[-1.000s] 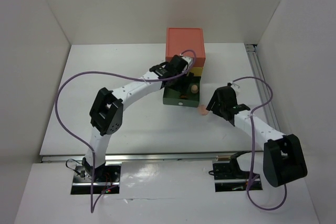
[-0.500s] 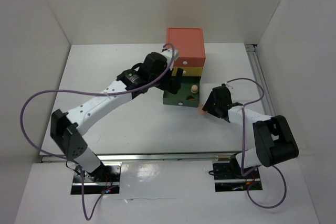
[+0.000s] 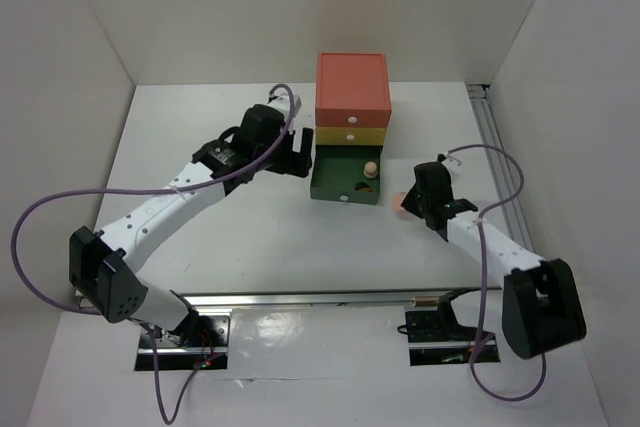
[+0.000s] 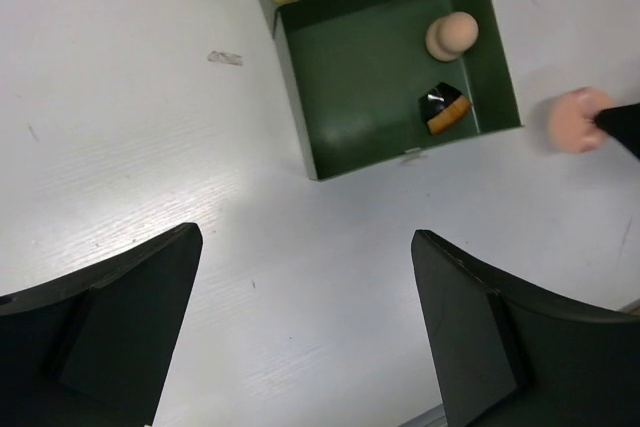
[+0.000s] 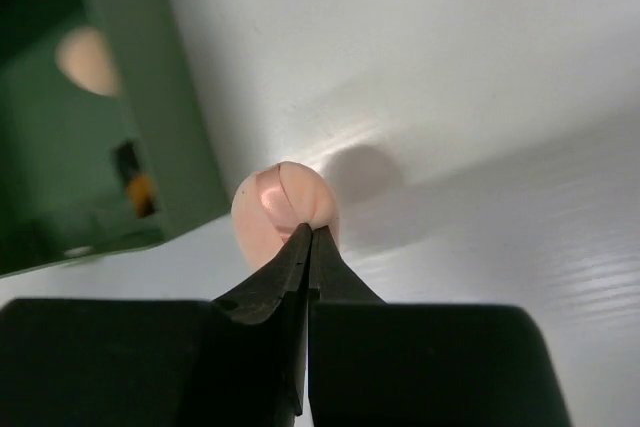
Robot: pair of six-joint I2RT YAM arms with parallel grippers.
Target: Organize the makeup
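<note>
A peach sponge [image 5: 272, 203] lies just right of the open green drawer's [image 3: 338, 187] front corner, and my right gripper [image 5: 309, 233] is shut on its near edge. That sponge [image 3: 402, 204] also shows in the top view and in the left wrist view [image 4: 577, 119]. Inside the drawer [image 4: 380, 97] are another peach sponge [image 4: 452, 35] and a small black and orange piece of makeup [image 4: 443, 109]. My left gripper [image 4: 305, 317] hangs open over bare table left of the drawer, holding nothing. The other makeup is out of view.
The drawer box [image 3: 352, 87] stands at the back centre, coral on top, yellow in the middle, with its green bottom drawer pulled out toward me. White walls enclose the table on three sides. A rail [image 3: 492, 132] runs along the right edge.
My left arm has pulled back from over the drawer to the left, its jaws opening wide. My right gripper has closed on the peach sponge beside the drawer.
</note>
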